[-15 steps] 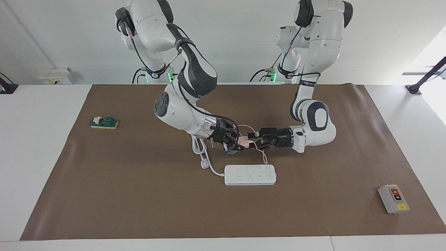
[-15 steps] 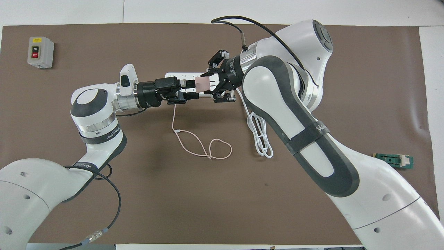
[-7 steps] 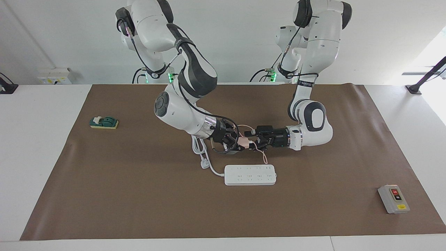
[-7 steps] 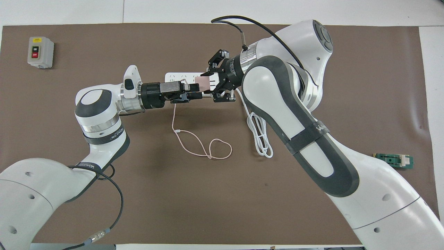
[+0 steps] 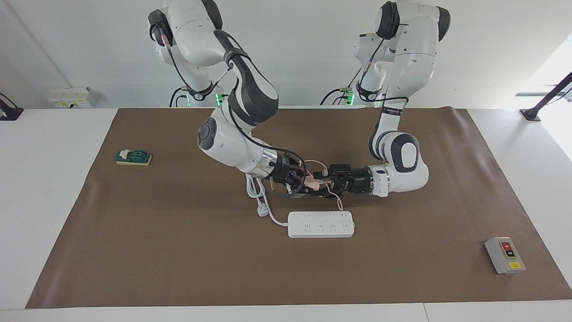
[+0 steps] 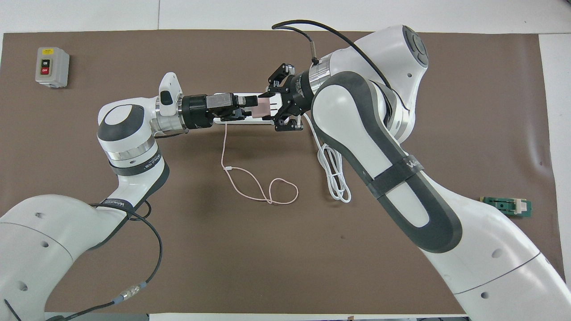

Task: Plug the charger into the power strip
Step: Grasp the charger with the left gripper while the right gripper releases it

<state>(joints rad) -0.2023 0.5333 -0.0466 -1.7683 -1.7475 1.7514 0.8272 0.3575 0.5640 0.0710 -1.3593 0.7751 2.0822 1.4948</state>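
The pale-pink charger (image 5: pixel 312 182) is held in the air by my right gripper (image 5: pixel 307 182), which is shut on it; it also shows in the overhead view (image 6: pixel 260 107). Its thin pink cable (image 6: pixel 250 183) hangs down and loops on the mat. My left gripper (image 5: pixel 323 182) meets the charger's free end from the left arm's side, level with it. The white power strip (image 5: pixel 321 224) lies flat on the mat, just below the two grippers. In the overhead view the grippers (image 6: pixel 269 107) (image 6: pixel 246 111) cover most of the strip (image 6: pixel 252 95).
The strip's thick white cord (image 5: pixel 259 197) and plug lie coiled under the right arm. A grey box with red and black buttons (image 5: pixel 504 255) stands toward the left arm's end. A small green block (image 5: pixel 133 157) lies toward the right arm's end.
My left gripper has moved in toward the charger until it meets its free end. The right gripper and the charger have stayed almost still.
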